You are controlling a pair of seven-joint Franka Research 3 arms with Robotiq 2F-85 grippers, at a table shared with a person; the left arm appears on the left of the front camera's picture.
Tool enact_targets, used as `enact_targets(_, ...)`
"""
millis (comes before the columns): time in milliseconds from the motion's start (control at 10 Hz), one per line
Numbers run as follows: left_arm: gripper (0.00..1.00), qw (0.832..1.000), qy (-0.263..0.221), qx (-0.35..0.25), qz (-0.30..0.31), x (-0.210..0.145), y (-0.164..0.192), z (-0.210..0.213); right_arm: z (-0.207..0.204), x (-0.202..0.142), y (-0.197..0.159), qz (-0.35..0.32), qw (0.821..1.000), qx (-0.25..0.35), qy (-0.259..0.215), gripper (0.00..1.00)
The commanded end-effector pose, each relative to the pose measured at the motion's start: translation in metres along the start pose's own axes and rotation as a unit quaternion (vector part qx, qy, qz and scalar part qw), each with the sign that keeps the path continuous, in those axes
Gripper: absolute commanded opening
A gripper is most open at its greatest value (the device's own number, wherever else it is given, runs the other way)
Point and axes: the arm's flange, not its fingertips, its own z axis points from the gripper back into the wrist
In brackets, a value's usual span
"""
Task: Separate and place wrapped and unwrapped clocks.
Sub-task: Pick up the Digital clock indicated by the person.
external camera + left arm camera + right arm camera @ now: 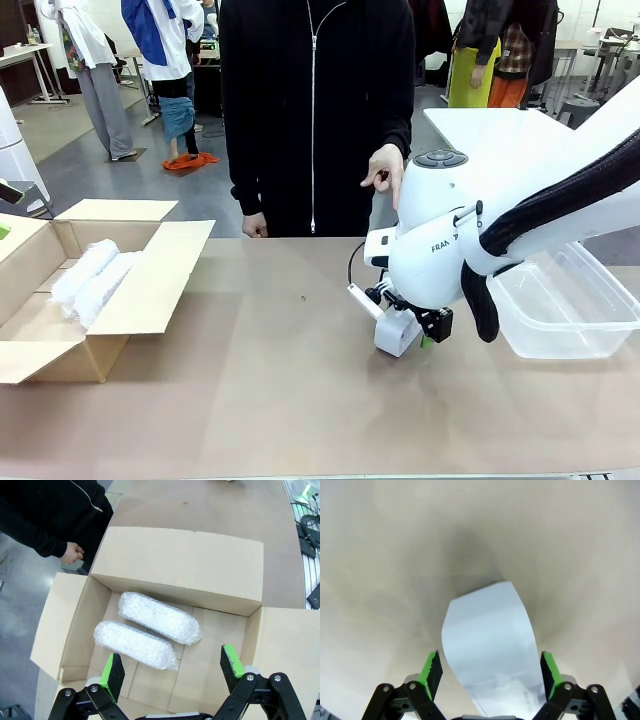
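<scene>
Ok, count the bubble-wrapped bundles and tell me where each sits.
2. Both lie side by side in the cardboard box: one wrapped bundle nearer the far wall, the other bundle beside it. None visible elsewhere.

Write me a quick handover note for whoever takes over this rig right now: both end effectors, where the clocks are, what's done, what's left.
Left end effector: open, hovering over the cardboard box.
Right end effector: down at the table, pads either side of the bare white clock, not visibly clamped yet.
Done: both bubble-wrapped clocks lie side by side in the box.
Left: grip the bare clock and place it, probably in the clear plastic bin on the robot's right.
The person's hand is pointing down across the table.
</scene>
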Motion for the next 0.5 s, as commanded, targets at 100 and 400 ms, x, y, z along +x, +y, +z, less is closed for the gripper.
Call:
enact_targets(100, 1.00, 1.000, -0.008, 0.002, -0.006, -0.0018, 0.0014, -0.0003, -0.0010, -0.0024, -0.0069, 0.008, 0.999, -0.029, 0.018, 0.81)
enact_targets(400, 1.00, 1.000, -0.008, 0.002, -0.006, -0.0018, 0.0014, -0.0003, 0.0004, -0.0023, -0.0089, 0.014, 0.999, -0.028, 0.015, 0.42)
